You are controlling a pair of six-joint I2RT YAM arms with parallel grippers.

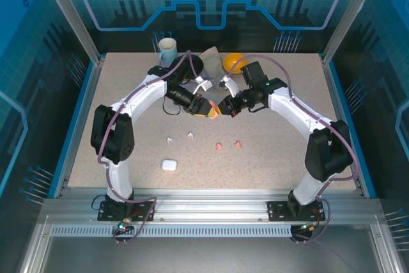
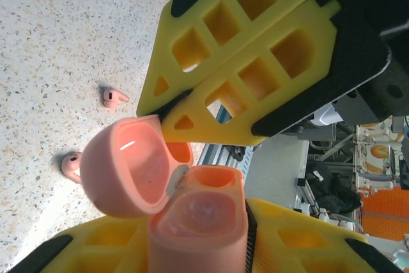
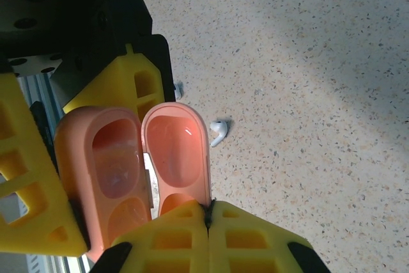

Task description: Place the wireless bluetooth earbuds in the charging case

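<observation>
The salmon-pink charging case (image 1: 213, 111) hangs above mid-table, lid swung open and both wells empty. My left gripper (image 2: 198, 250) is shut on its body (image 2: 199, 218). My right gripper (image 3: 209, 212) is shut, its tips pinching the rim of the lid (image 3: 176, 151). In the top view the left gripper (image 1: 203, 107) and right gripper (image 1: 223, 107) meet at the case. Two pink earbuds (image 1: 219, 146) (image 1: 238, 144) and two white earbuds (image 1: 170, 139) (image 1: 190, 135) lie on the table below. One white earbud (image 3: 219, 131) and both pink earbuds (image 2: 112, 97) (image 2: 70, 163) also lie in wrist views.
A closed white case (image 1: 169, 165) sits near the front left. At the back stand a pale mug (image 1: 167, 49), a black object (image 1: 193, 65), a grey cloth (image 1: 211, 55) and a yellow bowl (image 1: 235, 62). A metal rail (image 1: 204, 196) runs along the near edge.
</observation>
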